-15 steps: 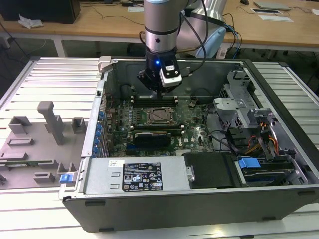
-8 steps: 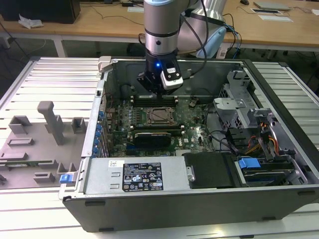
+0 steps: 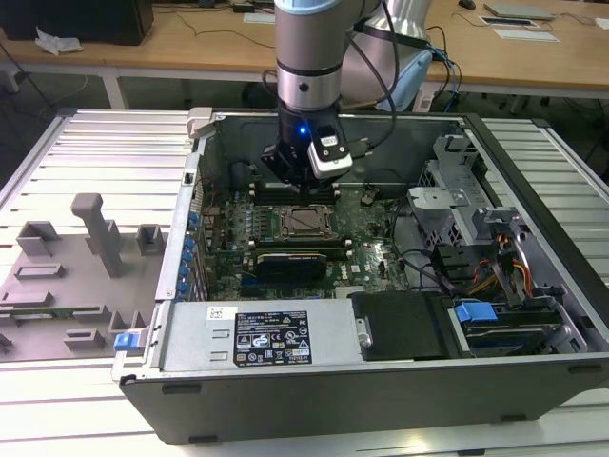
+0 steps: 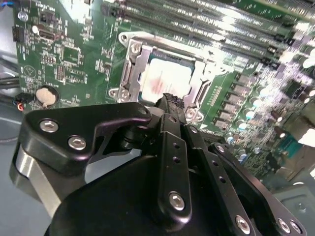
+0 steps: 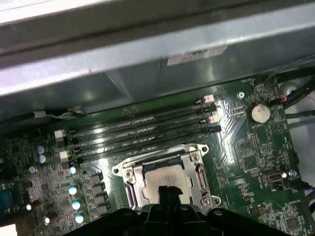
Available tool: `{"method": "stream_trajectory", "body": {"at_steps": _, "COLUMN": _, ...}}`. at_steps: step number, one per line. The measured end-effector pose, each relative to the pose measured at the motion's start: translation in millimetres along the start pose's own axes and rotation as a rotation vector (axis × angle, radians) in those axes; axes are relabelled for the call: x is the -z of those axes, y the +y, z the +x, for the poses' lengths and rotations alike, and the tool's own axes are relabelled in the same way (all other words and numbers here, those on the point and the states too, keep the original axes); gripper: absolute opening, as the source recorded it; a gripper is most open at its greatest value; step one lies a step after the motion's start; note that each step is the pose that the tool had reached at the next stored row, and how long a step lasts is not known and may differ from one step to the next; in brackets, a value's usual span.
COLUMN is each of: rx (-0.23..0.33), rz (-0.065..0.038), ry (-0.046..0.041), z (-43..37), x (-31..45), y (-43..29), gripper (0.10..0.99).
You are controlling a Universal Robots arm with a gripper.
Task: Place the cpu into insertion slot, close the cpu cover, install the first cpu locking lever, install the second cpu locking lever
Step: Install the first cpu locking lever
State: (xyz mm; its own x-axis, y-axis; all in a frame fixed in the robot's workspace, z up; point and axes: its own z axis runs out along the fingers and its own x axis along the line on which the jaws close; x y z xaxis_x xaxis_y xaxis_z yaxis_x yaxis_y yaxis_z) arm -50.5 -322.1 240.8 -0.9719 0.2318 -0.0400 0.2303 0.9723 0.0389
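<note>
Exterior view: we see the gripper [image 3: 300, 188] hanging just above the slot [image 3: 285, 225]. In the second wrist view the cover [image 4: 132, 69] lies flat, pinning the cpu [image 4: 170, 76] seated there. Fingers are pinched together on nothing, set for pushing, we judge.

The cpu [image 4: 170, 78] has a silver-grey face with a faint reddish reflection. The cpu cover [image 4: 132, 73] is bright silver metal. The motherboard [image 4: 74, 54] is green with fine pale traces. Its memory slots [image 5: 142, 130] are black, its capacitors [image 5: 73, 190] have light-blue tops, and its coin cell [image 4: 45, 96] is silver. The gripper [image 4: 171, 100] is black with silver screw heads. The computer case [image 3: 381, 400] is dark grey with blue tabs [image 3: 474, 311]. The desk [image 3: 86, 152] is silver, ribbed in parallel grooves.
</note>
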Motion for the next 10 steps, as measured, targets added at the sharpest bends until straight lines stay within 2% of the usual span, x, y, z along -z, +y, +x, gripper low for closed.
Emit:
{"method": "stream_trajectory", "body": {"at_steps": 6, "rx": 0.024, "rz": 0.008, "ry": 0.001, "z": -1.3, "x": -1.0, "y": -5.9, "gripper": 0.106}}
{"method": "stream_trajectory", "body": {"at_steps": 10, "rx": 0.071, "rz": 0.009, "ry": 0.0037, "z": -1.8, "x": -2.7, "y": -7.4, "gripper": 0.106}}
